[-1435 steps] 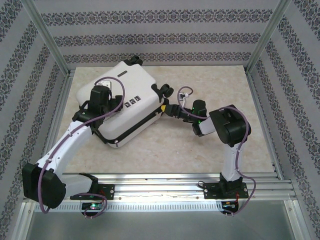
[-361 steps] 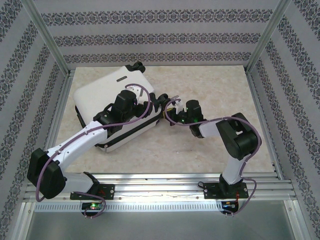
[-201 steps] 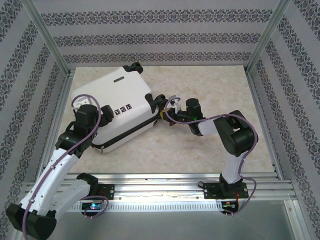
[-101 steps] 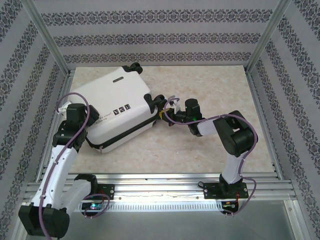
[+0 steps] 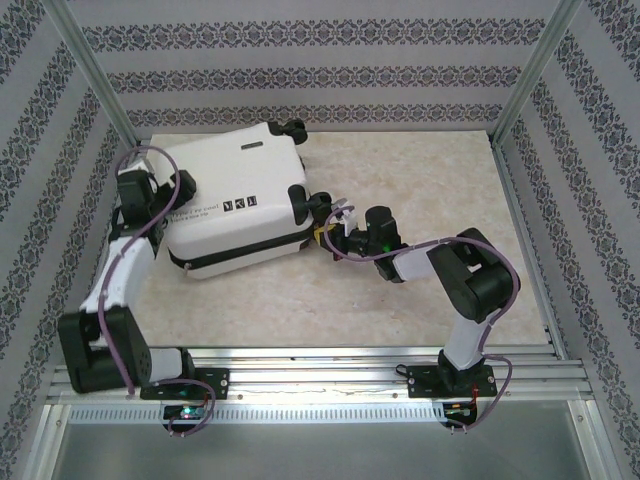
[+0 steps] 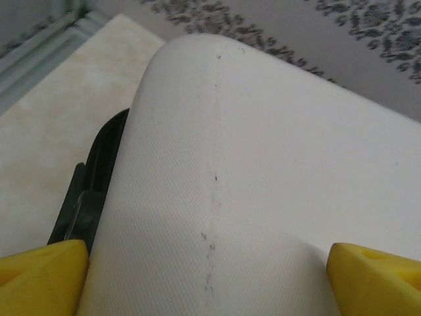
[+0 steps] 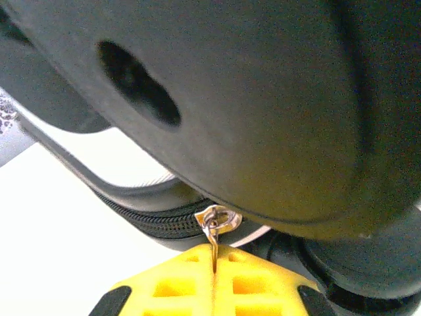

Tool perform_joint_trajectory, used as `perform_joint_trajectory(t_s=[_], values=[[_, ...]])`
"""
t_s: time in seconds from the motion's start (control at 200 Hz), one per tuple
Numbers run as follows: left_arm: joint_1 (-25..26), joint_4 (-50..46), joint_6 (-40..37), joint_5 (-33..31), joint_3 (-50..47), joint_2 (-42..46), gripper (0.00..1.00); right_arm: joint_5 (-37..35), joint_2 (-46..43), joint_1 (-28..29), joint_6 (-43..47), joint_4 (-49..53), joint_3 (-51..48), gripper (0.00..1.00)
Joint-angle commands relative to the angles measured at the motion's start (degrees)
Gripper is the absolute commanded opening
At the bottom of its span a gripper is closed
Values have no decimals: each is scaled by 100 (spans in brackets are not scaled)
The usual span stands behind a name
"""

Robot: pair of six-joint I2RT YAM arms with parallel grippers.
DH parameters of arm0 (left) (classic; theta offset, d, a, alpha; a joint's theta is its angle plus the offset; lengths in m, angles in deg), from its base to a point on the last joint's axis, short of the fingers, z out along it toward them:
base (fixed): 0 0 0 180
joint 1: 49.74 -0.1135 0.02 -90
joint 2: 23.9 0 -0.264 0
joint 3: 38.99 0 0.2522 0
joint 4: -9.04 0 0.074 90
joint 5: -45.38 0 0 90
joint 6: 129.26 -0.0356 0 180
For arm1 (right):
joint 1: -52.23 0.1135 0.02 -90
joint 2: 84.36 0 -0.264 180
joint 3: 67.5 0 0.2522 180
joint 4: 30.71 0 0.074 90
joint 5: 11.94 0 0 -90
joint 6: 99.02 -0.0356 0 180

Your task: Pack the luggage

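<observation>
The white suitcase (image 5: 235, 210) lies flat and zipped up on the table (image 5: 420, 170), out toward ten o'clock from the arm bases. The left gripper (image 6: 207, 276) sits at its nine o'clock edge with the yellow fingers (image 6: 39, 276) spread wide, the rounded white shell between them. Whether they press on it I can't tell from here. At the case's four o'clock corner, just under a black wheel (image 5: 321, 204), the right gripper (image 7: 214, 276) is pinched tight on the small metal zipper pull (image 7: 212, 230).
</observation>
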Motion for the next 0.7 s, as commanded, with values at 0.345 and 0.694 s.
perform_joint_trajectory(t_s=[0.345, 0.694], values=[[319, -1564, -1335, 1145, 2489, -1201, 87, -69, -160, -75, 126, -406, 67, 0], [2747, -2820, -2837, 732, 2981, -486, 93, 719, 11, -351, -417, -874, 186, 0]])
